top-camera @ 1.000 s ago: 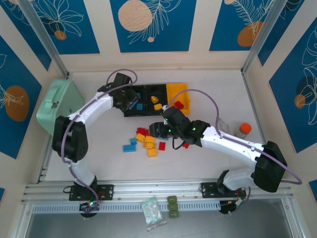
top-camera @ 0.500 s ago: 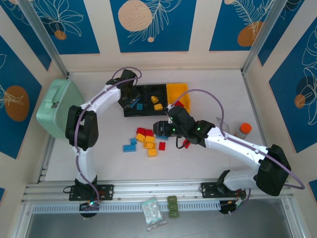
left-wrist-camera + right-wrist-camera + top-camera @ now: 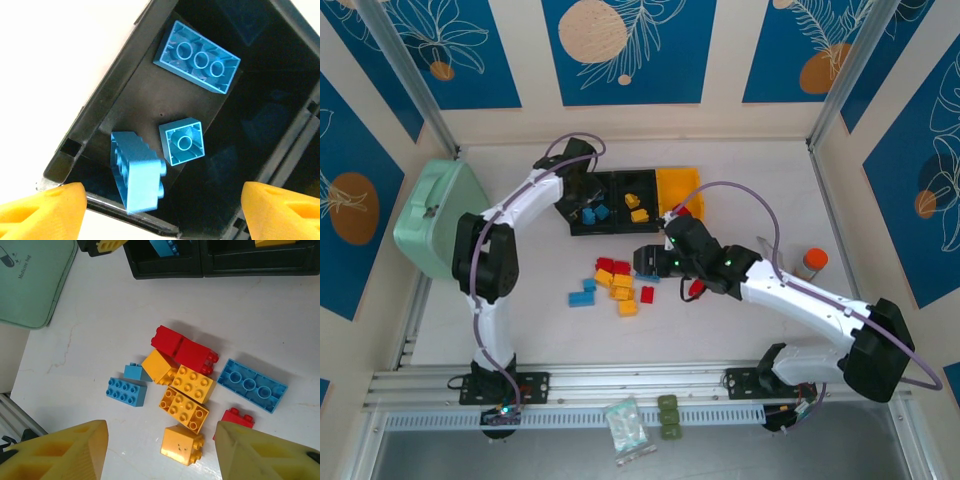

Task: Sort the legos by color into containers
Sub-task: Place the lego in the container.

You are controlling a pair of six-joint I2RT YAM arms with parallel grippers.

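left black bin: I'm counting three blue legos inside the left black bin (image 3: 107, 107), which is sitting at the 9 o'clock end of the row (image 3: 582, 231).
long blue brick: I'm seeing the long blue brick (image 3: 197, 56) lying hollow side up toward the bin's 1 o'clock in the left wrist view, with its long axis running 10 to 4.
small blue brick: the small blue brick (image 3: 182, 142) is lying hollow side up mid-floor.
studded blue brick: the studded blue brick (image 3: 137, 172) is tipping on its side at the 7 o'clock corner, just beside the small one, with its long axis running 11 to 5.
middle black bin: the middle black bin (image 3: 630, 230) is holding two yellow-orange bricks (image 3: 635, 207).
yellow bin: the yellow bin (image 3: 675, 185) is showing a bit of red at its 6 o'clock end, beside the right arm. I can't tell what else is in it.
pile: a loose pile (image 3: 185, 385) of red, yellow-orange and blue legos is lying on the table (image 3: 770, 200) at 6 o'clock of the bins.
loose blue plate: the loose blue plate (image 3: 252, 385) is lying hollow side up at the pile's 3 o'clock, with its long axis running roughly 10 to 4.
left gripper: the left gripper (image 3: 160, 215) is hovering over the left black bin with its fingers spread wide, gripping nothing.
right gripper: the right gripper (image 3: 160, 452) is hanging above the pile with its jaws apart and nothing between them.
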